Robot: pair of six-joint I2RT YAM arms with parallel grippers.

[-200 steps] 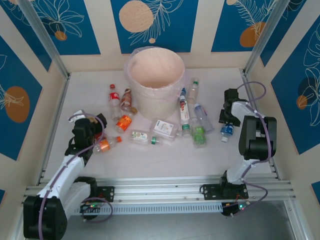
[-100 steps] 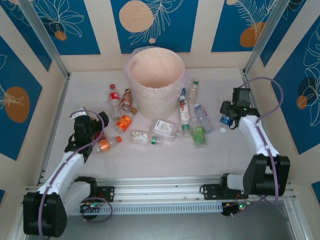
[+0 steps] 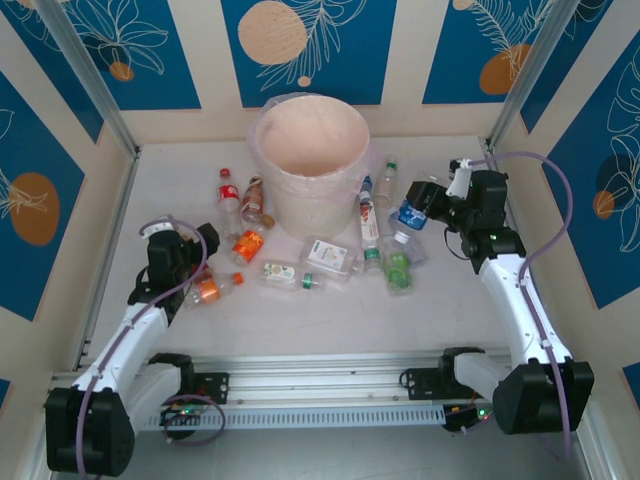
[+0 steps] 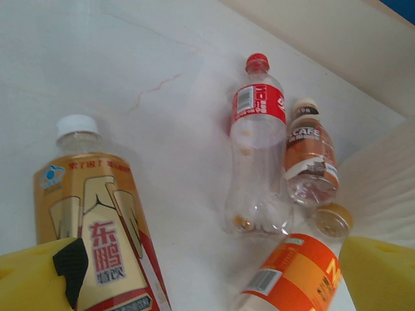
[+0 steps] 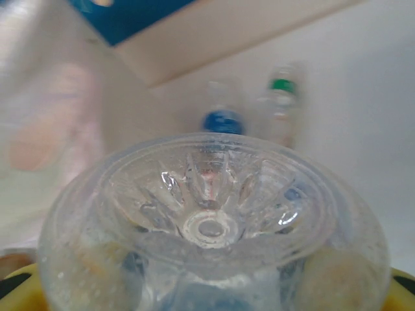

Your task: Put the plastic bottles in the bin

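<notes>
1. Gripping a clear blue-labelled bottle point(image 3: 409, 214), the right gripper point(image 3: 428, 198) has its jaws closed on the body and holds it off the table, so it can be carried rather than pushed.
2. The bottle's moulded base point(image 5: 211, 223) is turned back toward the wrist, so the bottle appears to point out along the fingers. That should let it drop cap-first when the jaws part.
3. The bin point(image 3: 310, 205) stands ahead of this gripper and to its side, near but apart. The held bottle is not yet over the rim, so I judge the carry to be only partly done, and it may need more height before release.
4. Just beyond the fingertips, a blue-capped bottle point(image 5: 222, 121) and a green-capped bottle point(image 5: 282, 85) lie on the table beside the bin's wall. A low path could knock them.
5. The left gripper point(image 4: 207, 285) is spread wide and holds nothing, its yellow fingers point(image 4: 39, 278) at either side of the wrist view.
6. A gold-labelled bottle point(image 4: 97, 227) lies below one finger and an orange-labelled bottle point(image 4: 292, 272) lies near the other. A red-labelled bottle point(image 4: 258, 129) and a brown café bottle point(image 4: 310, 159) lie further ahead.
7. That wide stance probably readies it to straddle one of the near bottles.
</notes>
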